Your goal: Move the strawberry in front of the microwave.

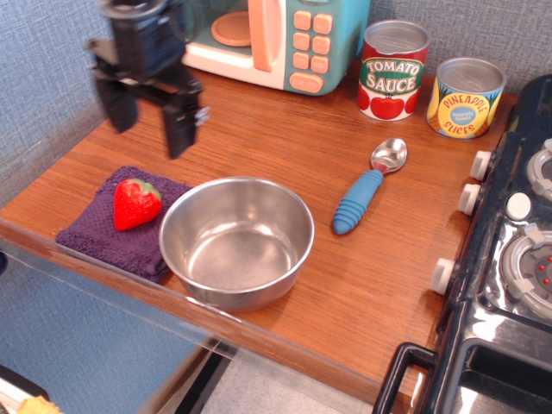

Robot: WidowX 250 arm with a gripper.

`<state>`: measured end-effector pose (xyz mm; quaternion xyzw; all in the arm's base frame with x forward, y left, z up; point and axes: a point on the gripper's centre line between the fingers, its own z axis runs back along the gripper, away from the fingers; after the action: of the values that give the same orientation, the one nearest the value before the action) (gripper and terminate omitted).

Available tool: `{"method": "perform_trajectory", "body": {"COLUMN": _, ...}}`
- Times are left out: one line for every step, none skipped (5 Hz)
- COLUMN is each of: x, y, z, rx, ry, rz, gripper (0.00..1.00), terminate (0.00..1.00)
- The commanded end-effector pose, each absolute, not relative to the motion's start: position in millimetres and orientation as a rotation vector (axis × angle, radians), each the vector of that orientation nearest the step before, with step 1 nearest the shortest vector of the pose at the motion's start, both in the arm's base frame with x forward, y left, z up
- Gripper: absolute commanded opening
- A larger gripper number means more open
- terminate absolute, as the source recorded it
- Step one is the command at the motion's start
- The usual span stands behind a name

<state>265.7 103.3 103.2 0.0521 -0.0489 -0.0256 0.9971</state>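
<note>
Hand (pixel 148 131) is seen above the left part of the desk (pixel 285 155), its two fingers spread apart and pointing down, with nothing held between them. It hangs clear of the strawberry (pixel 136 203), which lies just below and slightly nearer the front edge, on a purple cloth (pixel 99 235) at the front left corner. The cloth touches, or nearly touches, a steel bowl (pixel 237 241) on its right. The microwave (pixel 276 39) stands at the back edge, and the bare wood in front of it is where the strawberry is meant to go.

The strawberry is judged to be light, hard and glossy, so some slipping is to be expected if it is pinched near the tapered tip. A hold across the broad upper body, just below the green leaves, is judged the safest. The soft cloth beneath may give a little, and its pile could be caught if the fingers are lowered too far. The bowl's rim lies near the right finger's path.
</note>
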Motion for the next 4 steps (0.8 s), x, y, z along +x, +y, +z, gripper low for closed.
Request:
{"method": "perform_trajectory", "body": {"x": 239.6, "y": 128.5, "z": 90.8, "rx": 0.135, "ry": -0.096, "rz": 0.033, "gripper": 1.00, "terminate": 0.00}}
{"method": "perform_trajectory", "body": {"x": 242.0, "y": 129.8, "z": 71.7, "rx": 0.116, "ry": -0.092, "rz": 0.059, "gripper": 1.00, "terminate": 0.00}}
{"method": "perform_trajectory", "body": {"x": 245.4, "y": 127.7, "z": 61.7, "rx": 0.109, "ry": -0.094, "rz": 0.077, "gripper": 1.00, "terminate": 0.00}}
{"method": "perform_trajectory", "body": {"x": 248.1, "y": 127.4, "z": 55.0, "rx": 0.127, "ry": -0.104, "rz": 0.097, "gripper": 1.00, "terminate": 0.00}}
